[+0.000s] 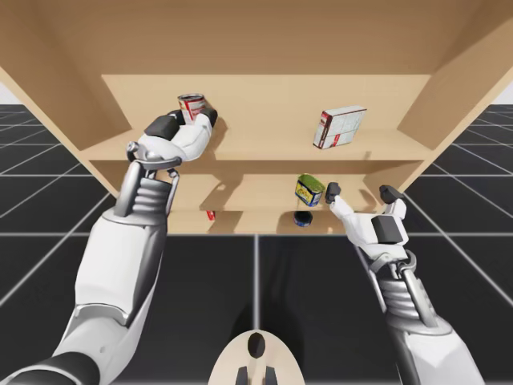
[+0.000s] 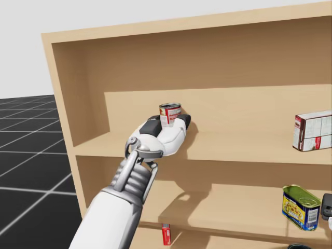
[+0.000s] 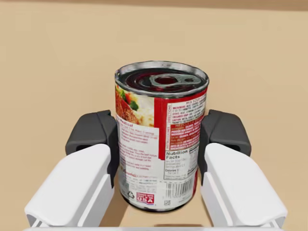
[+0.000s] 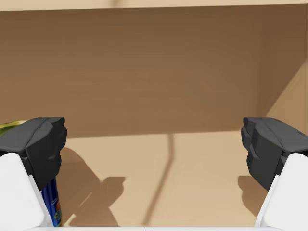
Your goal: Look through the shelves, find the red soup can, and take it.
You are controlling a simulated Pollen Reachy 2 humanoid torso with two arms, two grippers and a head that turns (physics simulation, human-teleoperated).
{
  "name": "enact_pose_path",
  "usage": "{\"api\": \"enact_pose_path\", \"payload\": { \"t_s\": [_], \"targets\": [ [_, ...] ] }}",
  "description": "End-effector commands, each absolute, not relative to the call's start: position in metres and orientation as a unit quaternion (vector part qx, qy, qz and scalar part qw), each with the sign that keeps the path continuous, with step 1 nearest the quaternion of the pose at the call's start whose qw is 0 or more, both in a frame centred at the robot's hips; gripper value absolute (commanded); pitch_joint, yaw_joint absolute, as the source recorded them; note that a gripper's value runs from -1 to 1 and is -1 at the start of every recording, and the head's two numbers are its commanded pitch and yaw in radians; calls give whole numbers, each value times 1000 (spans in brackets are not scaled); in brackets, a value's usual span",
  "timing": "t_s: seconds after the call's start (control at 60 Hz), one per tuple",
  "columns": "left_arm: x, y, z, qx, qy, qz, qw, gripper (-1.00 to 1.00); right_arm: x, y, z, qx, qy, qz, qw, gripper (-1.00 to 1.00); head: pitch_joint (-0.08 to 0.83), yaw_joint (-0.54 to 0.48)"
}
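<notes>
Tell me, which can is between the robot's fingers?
The red-and-white round soup can, clamped in my left gripper. The blue-and-yellow tin sits outside my open right gripper.

Simulated test space, plain wooden shelf unit (image 2: 233, 62), black gridded floor (image 2: 31, 171), blank pale-grey backdrop (image 2: 52, 15)

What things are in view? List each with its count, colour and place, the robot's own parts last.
shelf unit: one, light wood, ahead of the robot.
red soup can: one, red and white, upright on the upper shelf.
box: one, white and red, upper shelf, right of the can.
tin: one, blue and yellow, middle shelf.
small red thing: one, lowest shelf; too small to name.
round thing: one, dark blue, lowest shelf, under the tin.
left gripper: one, white, dark pads, shut on the red soup can.
right gripper: one, white, dark pads, open, beside the tin.
</notes>
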State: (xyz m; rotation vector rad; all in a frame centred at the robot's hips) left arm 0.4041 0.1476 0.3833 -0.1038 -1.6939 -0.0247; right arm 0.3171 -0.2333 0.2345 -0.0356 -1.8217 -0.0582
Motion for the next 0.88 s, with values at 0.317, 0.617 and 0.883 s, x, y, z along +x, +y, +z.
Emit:
{"api": "enact_pose_path", "payload": {
  "t_s": [0.317, 0.617, 0.883],
  "targets": [
    [384, 155, 413, -50, -791, -10, 610, 1000, 318, -231, 232, -13, -789, -33, 614, -1000, 147, 249],
    [330, 161, 422, -25, -804, -29, 593, 1000, 318, -231, 232, -13, -788, -31, 614, -1000, 147, 252],
    [254, 178, 397, -23, -814, -51, 578, 1000, 317, -229, 231, 4, -785, -30, 619, -1000, 148, 248]
  ]
}}
